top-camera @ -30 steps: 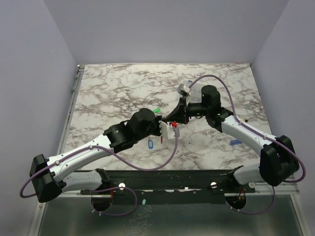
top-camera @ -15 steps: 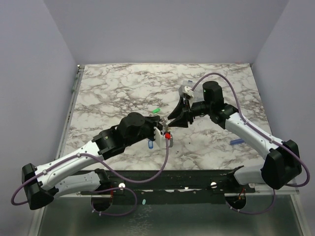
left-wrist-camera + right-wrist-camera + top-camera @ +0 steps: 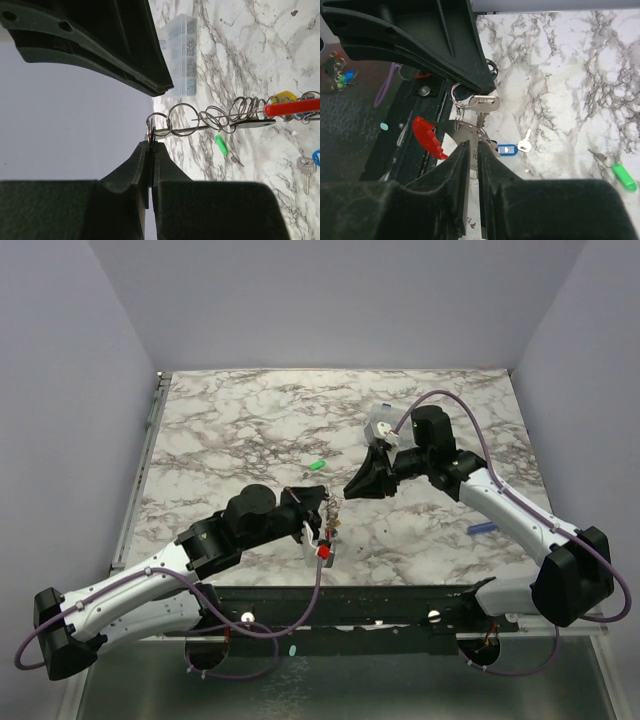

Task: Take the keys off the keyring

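Observation:
My left gripper is shut on a thin wire keyring at the end of a bunch of linked rings. The bunch carries a silver key, a red-handled piece and a yellow tag, and hangs well above the table. My right gripper points at the bunch from the far right, a short gap away. Its fingers stand almost together with nothing visible between them. A loose key with a blue tag and a green-tagged key lie on the marble.
A clear compartment box stands on the far part of the table. A blue pen-like stick lies at the right. The black front rail runs along the near edge.
My left gripper has pulled the bunch back toward the near edge and to the left. The right gripper, which was touching the bunch, now stands apart from it.

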`<state>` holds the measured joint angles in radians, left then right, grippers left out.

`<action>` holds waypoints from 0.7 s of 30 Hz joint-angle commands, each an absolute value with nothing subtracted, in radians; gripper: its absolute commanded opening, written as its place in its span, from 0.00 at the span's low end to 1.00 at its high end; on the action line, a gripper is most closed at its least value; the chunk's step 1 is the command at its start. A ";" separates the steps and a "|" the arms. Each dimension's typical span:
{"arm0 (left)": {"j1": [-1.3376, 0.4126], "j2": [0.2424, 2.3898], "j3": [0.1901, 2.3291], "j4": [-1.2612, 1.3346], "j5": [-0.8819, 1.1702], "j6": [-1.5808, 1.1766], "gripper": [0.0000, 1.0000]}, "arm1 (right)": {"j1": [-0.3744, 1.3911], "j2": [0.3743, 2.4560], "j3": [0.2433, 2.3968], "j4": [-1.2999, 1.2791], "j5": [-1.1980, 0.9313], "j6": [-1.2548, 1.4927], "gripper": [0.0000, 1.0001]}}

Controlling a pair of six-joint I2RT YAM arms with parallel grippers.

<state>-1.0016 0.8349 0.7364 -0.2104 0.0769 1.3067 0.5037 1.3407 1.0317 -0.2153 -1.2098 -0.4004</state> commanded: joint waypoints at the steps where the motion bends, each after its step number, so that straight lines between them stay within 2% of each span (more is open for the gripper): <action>1: -1.002 0.793 0.711 -0.085 0.161 1.376 0.00 | 0.500 1.343 0.977 -0.083 -1.260 -0.344 0.15; 3: -1.002 0.783 0.700 -0.070 0.182 1.400 0.00 | 0.501 1.349 0.941 0.001 -1.270 -0.293 0.10; 7: -1.002 0.775 0.672 -0.048 0.218 1.438 0.00 | 0.501 1.364 0.904 0.146 -1.274 -0.207 0.09; 9: -1.002 0.782 0.662 -0.034 0.228 1.445 0.00 | 0.501 1.372 0.893 0.207 -1.286 -0.168 0.16; 12: -1.002 0.802 0.648 0.008 0.217 1.433 0.00 | 0.502 1.373 0.887 0.219 -1.318 -0.158 0.36; 14: -1.002 0.815 0.647 0.041 0.203 1.413 0.00 | 0.503 1.368 0.884 0.183 -1.338 -0.191 0.44; 21: -1.001 0.835 0.640 0.075 0.215 1.403 0.00 | 0.525 1.359 0.896 0.057 -1.360 -0.287 0.43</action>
